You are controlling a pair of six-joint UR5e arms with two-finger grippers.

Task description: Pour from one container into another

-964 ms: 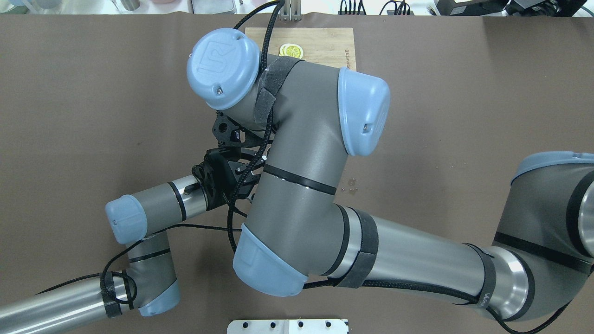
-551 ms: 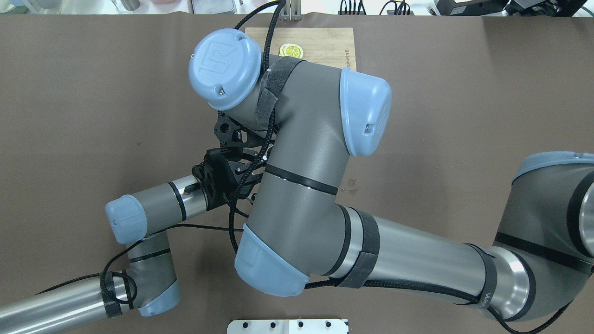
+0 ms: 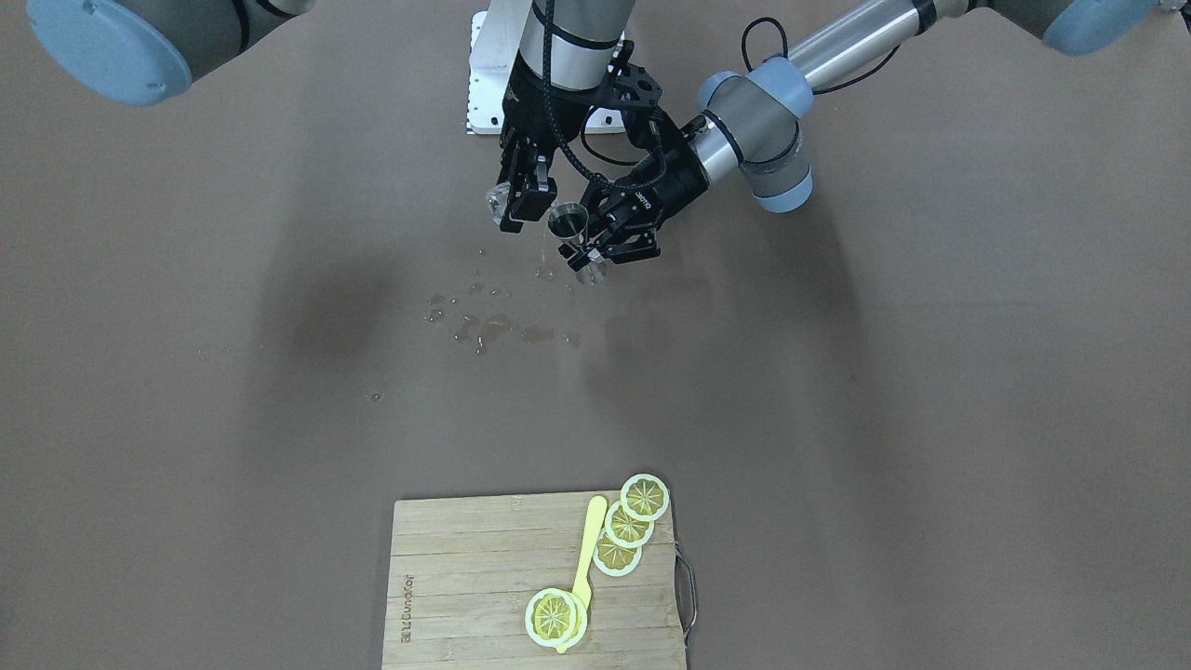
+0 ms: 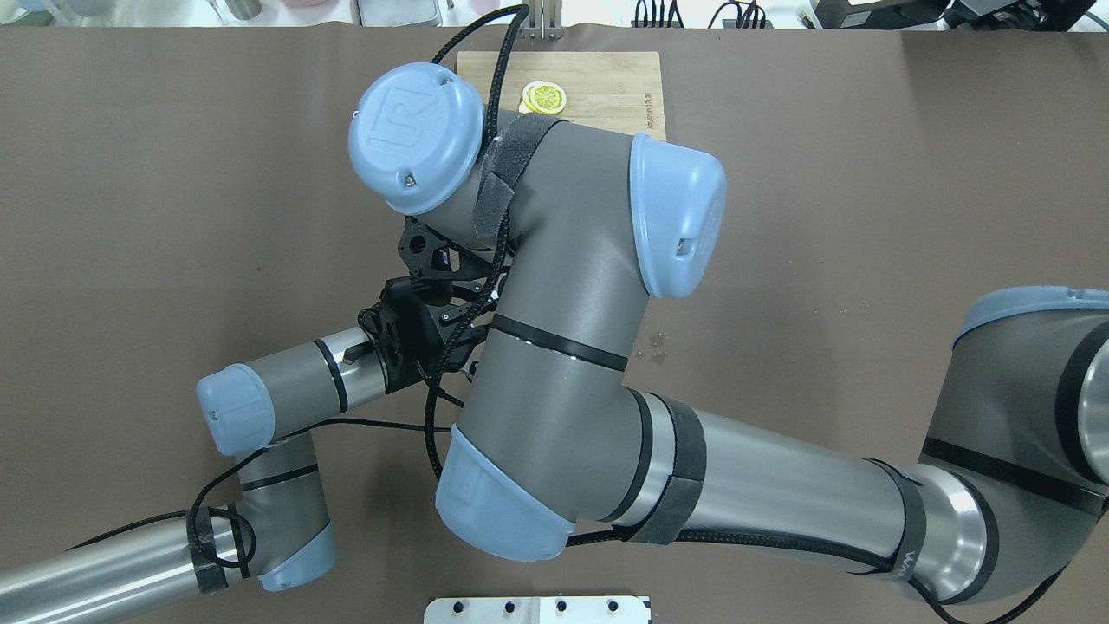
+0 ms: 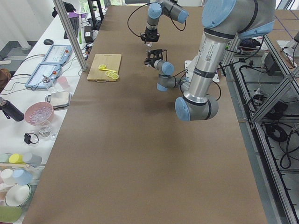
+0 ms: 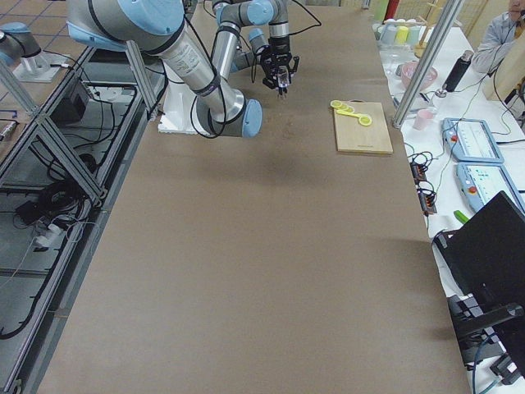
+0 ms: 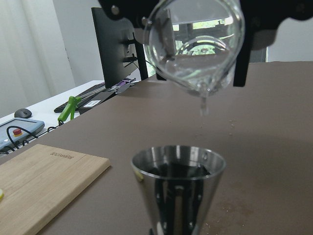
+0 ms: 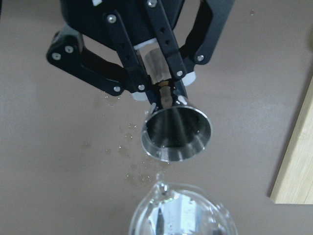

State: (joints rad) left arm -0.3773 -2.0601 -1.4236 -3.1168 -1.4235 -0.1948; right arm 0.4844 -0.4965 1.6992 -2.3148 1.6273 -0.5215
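- Claws come first: your right claw (image 3: 518, 197) is closed tight around the glass cup (image 7: 194, 46). It holds the cup up in the air, tipped far over, so the lip points down.
- Your left claw (image 8: 164, 94) pinches the jigger (image 7: 178, 188) at its thin waist. The jigger stands straight up with its open mouth on top. Its foot does not touch the table (image 3: 837, 372).
- What matters most is that the cup's lip sits right above the jigger's mouth, near it but not touching. In the left wrist view, one drop (image 7: 204, 106) hangs under the lip. It is over the mouth, but off to one side and not over the middle.
- In the right wrist view, the lip looks close to the near rim of the jigger. I think you should slide the cup a little toward the middle of the mouth before you tip it more.
- Some water sits in the low part of the cup, so I think the pour is not done.
- Wet spots (image 3: 484, 326) lie on the table under and near the two claws.
- Count: two claws, one glass cup, one jigger, one drop.
- Far across the table sits one wooden board (image 3: 465, 577). On it are five lemon slices (image 3: 644, 496) and one yellow stick (image 3: 586, 549). They are well apart from the pour.
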